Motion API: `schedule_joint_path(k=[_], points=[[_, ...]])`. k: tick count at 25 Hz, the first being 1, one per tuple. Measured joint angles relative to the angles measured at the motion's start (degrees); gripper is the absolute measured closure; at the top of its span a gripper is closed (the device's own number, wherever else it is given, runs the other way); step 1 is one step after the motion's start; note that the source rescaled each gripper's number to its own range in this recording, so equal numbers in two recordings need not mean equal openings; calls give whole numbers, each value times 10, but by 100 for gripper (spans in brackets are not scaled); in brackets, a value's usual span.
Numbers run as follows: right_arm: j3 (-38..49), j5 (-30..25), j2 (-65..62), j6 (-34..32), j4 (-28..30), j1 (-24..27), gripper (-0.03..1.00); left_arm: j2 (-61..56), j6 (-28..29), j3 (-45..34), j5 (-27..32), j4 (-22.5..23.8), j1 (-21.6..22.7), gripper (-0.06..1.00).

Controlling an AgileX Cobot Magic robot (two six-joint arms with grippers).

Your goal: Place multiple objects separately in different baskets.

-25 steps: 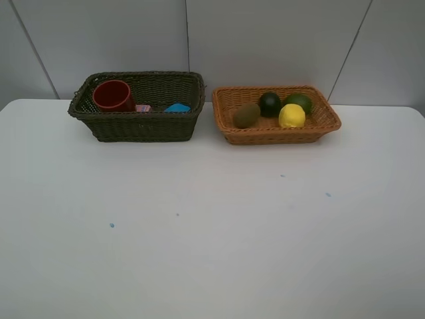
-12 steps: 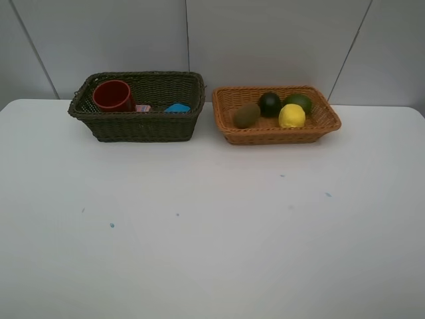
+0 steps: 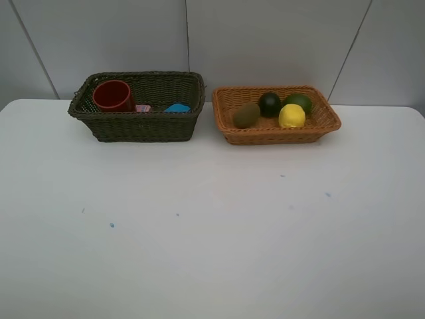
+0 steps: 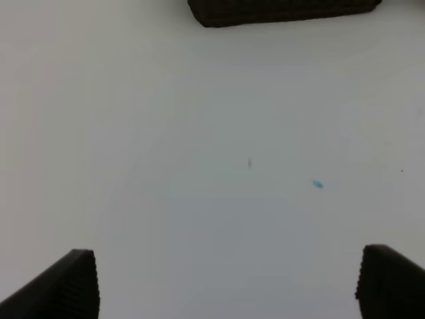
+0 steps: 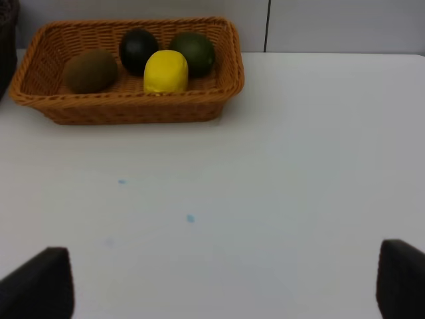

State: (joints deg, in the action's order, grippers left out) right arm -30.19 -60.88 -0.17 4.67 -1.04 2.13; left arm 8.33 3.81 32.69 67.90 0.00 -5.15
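The dark olive-green basket [image 3: 136, 126] at the back left holds a red-brown cup [image 3: 113, 95], a bit of the pink bottle [image 3: 143, 107] and a blue eraser [image 3: 177, 107]. To its right, the orange-tan basket [image 3: 265, 136] holds a kiwi [image 3: 246, 115], a mangosteen [image 3: 269, 104], a lime [image 3: 299, 102] and a lemon [image 3: 291, 115]. Neither gripper shows in the exterior high view. My left gripper [image 4: 229, 286] hangs open over bare table, well short of the dark basket [image 4: 279, 10]. My right gripper [image 5: 222, 282] is open and empty too, well back from the orange-tan basket [image 5: 133, 109].
The white table [image 3: 212, 226] carries a few small blue specks [image 3: 111, 225]. A panelled grey wall [image 3: 265, 40] rises right behind both baskets. The table's left back corner lies near the dark basket.
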Motion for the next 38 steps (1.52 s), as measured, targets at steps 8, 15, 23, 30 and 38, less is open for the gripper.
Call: schedule_joint_path(k=[8, 15, 23, 30, 38], points=[[0, 0, 0, 0, 0, 0, -3, 0, -29, -17, -27, -27, 48, -5], [0, 0, 0, 0, 0, 0, -3, 0, -30, -38, -67, -27, 48, -5], [0, 0, 0, 0, 0, 0, -3, -11, -15, -39, -68, -18, 48, -5], [0, 0, 0, 0, 0, 0, -3, -85, 2, -40, -67, 0, 48, -5], [0, 0, 0, 0, 0, 0, -3, -87, 3, -40, -67, 0, 48, -5]])
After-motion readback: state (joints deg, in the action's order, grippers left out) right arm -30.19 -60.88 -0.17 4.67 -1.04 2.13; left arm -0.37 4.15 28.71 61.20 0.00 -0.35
